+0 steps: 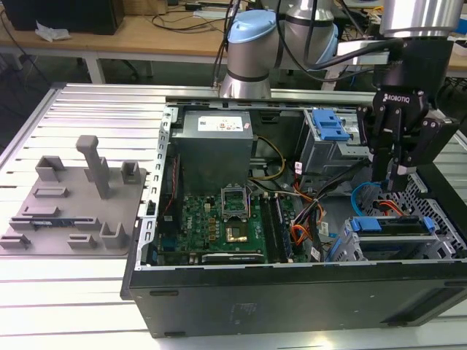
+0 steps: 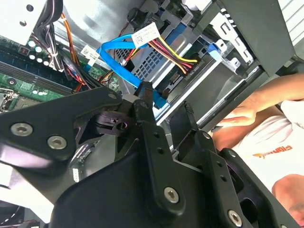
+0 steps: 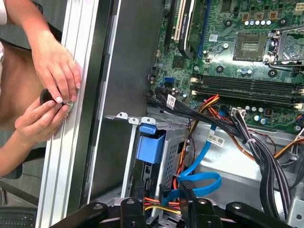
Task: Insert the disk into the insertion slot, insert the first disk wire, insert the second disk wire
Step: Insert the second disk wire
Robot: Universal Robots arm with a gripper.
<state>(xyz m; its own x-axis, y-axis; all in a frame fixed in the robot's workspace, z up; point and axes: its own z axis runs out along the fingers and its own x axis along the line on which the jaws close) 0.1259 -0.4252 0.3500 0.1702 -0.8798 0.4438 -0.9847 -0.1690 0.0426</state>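
While I hung over the open computer case [image 1: 292, 299], my gripper [image 1: 394, 186] stood just above the drive cage at the exterior view's right. The fingers were spread apart and clamped on nothing; in the second wrist view the cage metal showed through the gap between them. The disk [image 1: 387, 225] sat inside the insertion slot [image 1: 379, 249], lying flat, with its blue carrier showing at both ends of the bay. A flat blue cable [image 2: 118, 53] looped across the bay and passed right beside one of my fingertips [image 2: 145, 92], though I could not tell whether it touched. A bundle of yellow, red and black wires [image 2: 173, 53] ran to a dark connector at the back of the cage; whether it was fully seated I could not tell. The motherboard [image 1: 219, 219] lay toward the exterior view's left of the cage. Outside the case wall, in the first wrist view, a person's two hands [image 3: 52, 71] pinched a small dark object on the ribbed aluminium table [image 3: 66, 156].
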